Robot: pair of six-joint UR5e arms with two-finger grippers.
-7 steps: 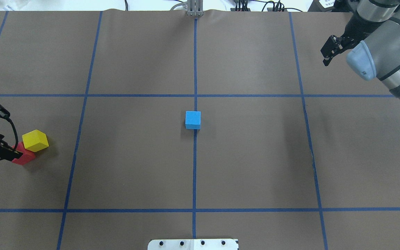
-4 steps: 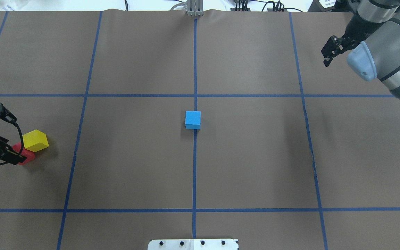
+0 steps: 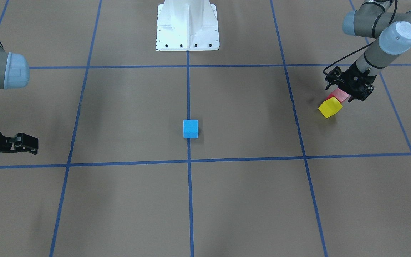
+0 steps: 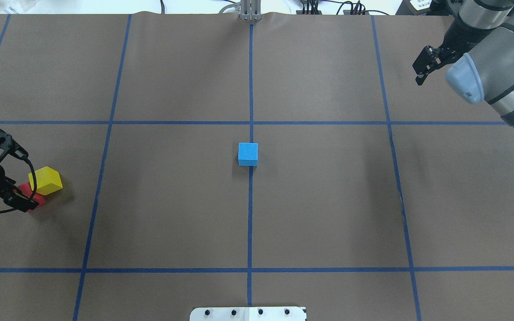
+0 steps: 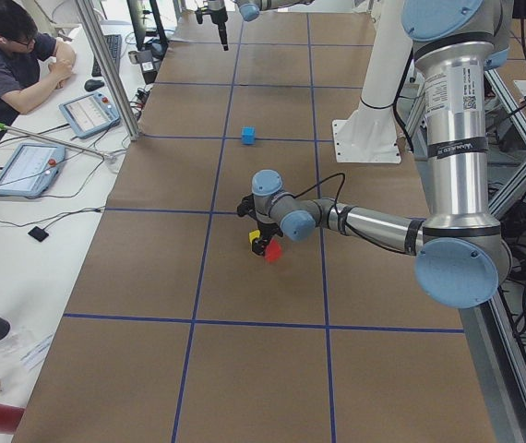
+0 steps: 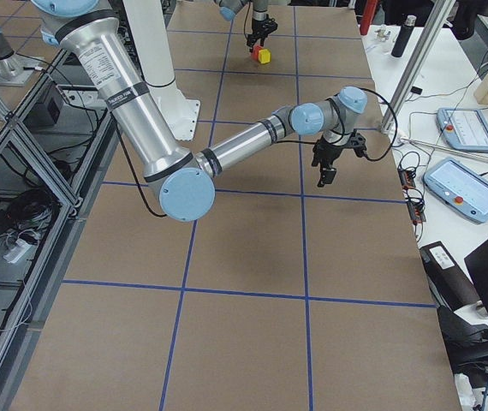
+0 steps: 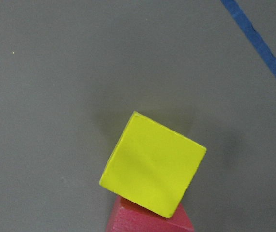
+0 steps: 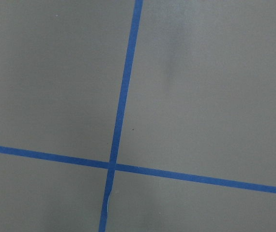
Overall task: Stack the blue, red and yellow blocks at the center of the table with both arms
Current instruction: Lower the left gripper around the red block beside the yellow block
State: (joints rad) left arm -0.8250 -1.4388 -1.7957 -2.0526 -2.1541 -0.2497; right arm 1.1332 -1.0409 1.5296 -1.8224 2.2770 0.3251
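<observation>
Straddles red block [image 4: 38,198] with left jaws, 9 o'clock on tabletop [image 4: 172,214]
Not clamped yet; holds right jaws parted at 2 o'clock, well apart from blue block [image 4: 247,154]

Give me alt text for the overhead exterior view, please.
A blue block sits at the centre of the table; at far left, the left gripper is at a red block beside a yellow block. The right gripper hangs empty at upper right.
</observation>
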